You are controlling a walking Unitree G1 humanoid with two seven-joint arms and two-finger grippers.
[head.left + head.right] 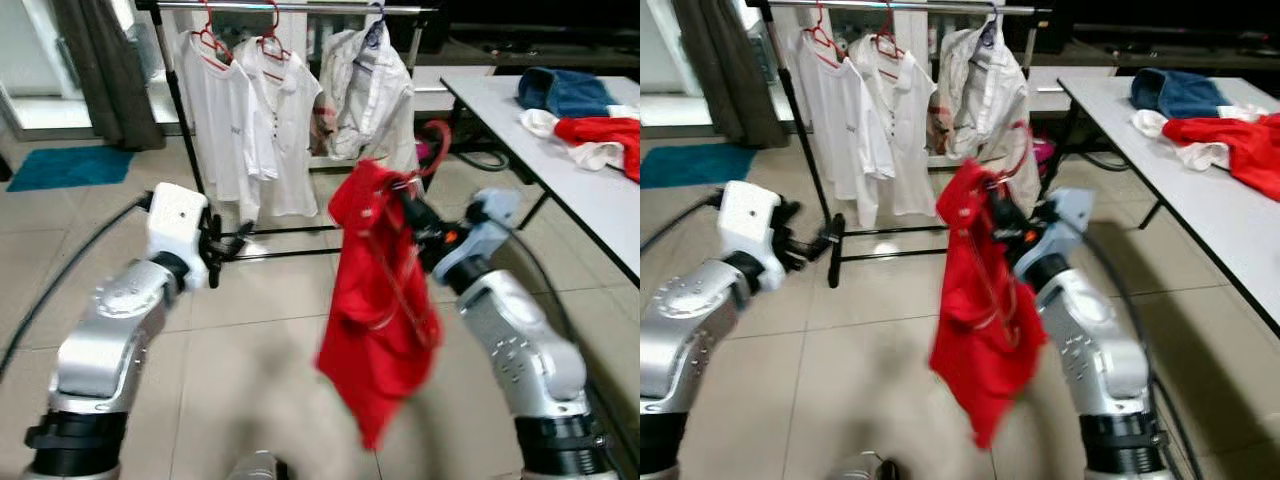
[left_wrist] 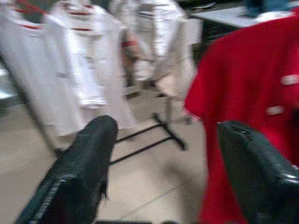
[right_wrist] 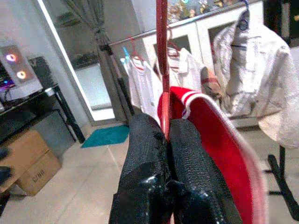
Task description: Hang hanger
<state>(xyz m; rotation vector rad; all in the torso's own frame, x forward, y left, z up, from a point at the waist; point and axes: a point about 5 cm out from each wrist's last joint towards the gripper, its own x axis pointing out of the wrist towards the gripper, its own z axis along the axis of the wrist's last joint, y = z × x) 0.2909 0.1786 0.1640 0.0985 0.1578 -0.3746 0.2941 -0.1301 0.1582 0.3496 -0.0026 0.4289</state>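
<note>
Right gripper [image 3: 164, 140] pinches red hanger [image 3: 162, 56], wrist view; red shirt [image 1: 380, 300] hanging; left gripper [image 2: 163, 172] wide, empty.

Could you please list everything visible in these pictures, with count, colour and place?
Clothes rail: one, silver bar on black stand, ahead.
Hung shirts: three, white, on the rail.
Red shirt: one, on a red hanger held by the right gripper.
Table: one, white, to the right.
Clothes pile: blue, white and red, on the table.
Mat: one, teal, on the floor, far left.
Cardboard boxes: two, brown, on the floor.
Left gripper: open, free.
Right gripper: shut on the hanger's stem.
</note>
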